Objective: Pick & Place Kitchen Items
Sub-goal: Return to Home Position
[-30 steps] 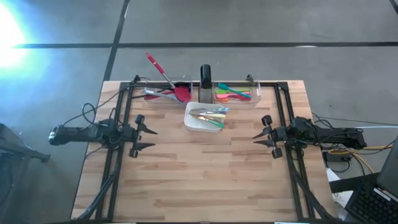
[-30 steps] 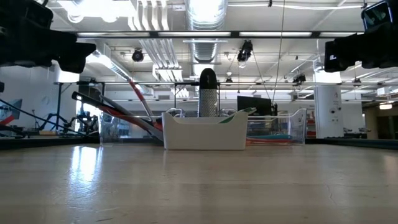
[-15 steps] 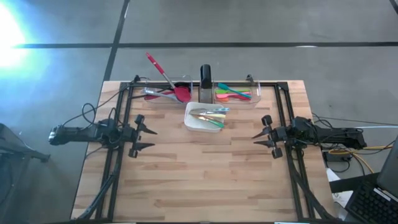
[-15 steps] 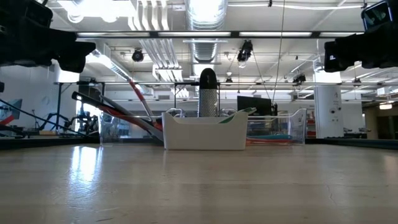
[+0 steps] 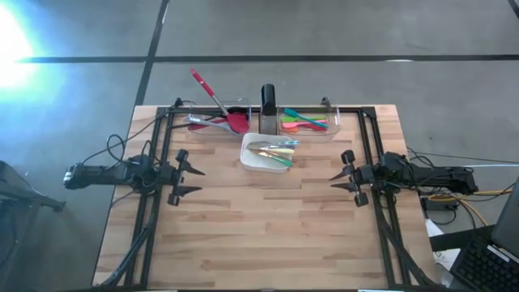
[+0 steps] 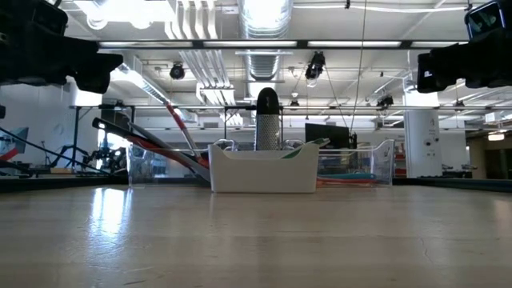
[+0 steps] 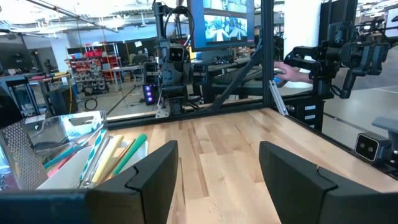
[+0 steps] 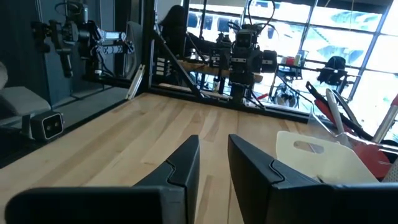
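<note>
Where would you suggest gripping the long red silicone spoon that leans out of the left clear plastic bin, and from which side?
I'd grip the long red silicone spoon on its bare handle, above the left clear plastic bin's rim, probably from above with the left gripper, fingers across the shaft. The handle slants up clear of the bin, while the head lies low beside black utensils.

Two claws (image 5: 202, 181) (image 5: 332, 182), two bins (image 5: 195, 126) (image 5: 334, 127) (one dish (image 5: 252, 163))

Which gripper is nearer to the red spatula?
Left. The left gripper is on the red spatula's side; the right gripper is farther, past the white dish.
</note>
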